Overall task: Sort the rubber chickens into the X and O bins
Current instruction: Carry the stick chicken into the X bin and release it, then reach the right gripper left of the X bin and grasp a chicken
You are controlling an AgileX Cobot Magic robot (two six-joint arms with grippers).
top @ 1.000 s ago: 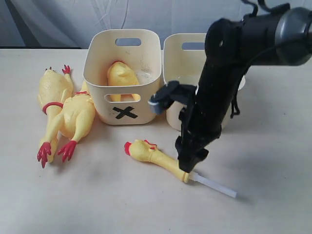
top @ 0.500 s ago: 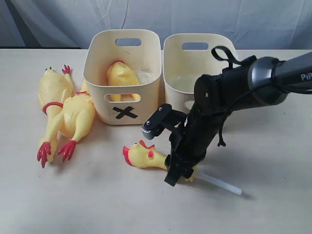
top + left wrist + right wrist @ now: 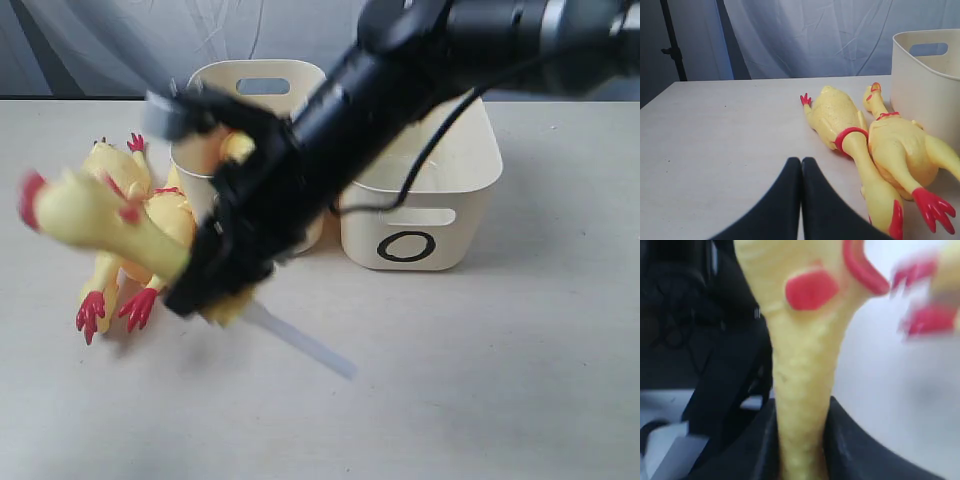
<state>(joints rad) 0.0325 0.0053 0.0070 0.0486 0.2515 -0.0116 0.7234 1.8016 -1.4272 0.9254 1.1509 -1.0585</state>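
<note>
The right gripper (image 3: 215, 285) is pinching the short chicken piece (image 3: 90, 215) by its neck; in the right wrist view its black fingers (image 3: 757, 440) are pressing on either side of the yellow neck (image 3: 800, 390), with the red wattle just past them. The right arm is stretching across the middle to the left side of the exterior view and is showing blurred; the piece is tilting with its red-combed head up and to the left, and its white tube (image 3: 300, 343) is slanting down to the right below the gripper; whether the tube tip is touching the table (image 3: 500, 400) I cannot tell.

Two whole chickens are lying side by side on the table at the left, touching each other, one (image 3: 100, 175) further left and the other (image 3: 165, 225) just beside the near bin; their red feet are pointing toward the camera. The O bin (image 3: 420, 215) is standing upright on the right; the other bin (image 3: 255, 70) is standing against it, its front mark hiding behind the arm, with a yellow shape (image 3: 237, 147) showing inside.

The left gripper (image 3: 801, 200) is hovering well above the table with its fingers pressed together, gripping nothing; the two chickens (image 3: 835, 115) (image 3: 897, 150) are lying just ahead of it.
</note>
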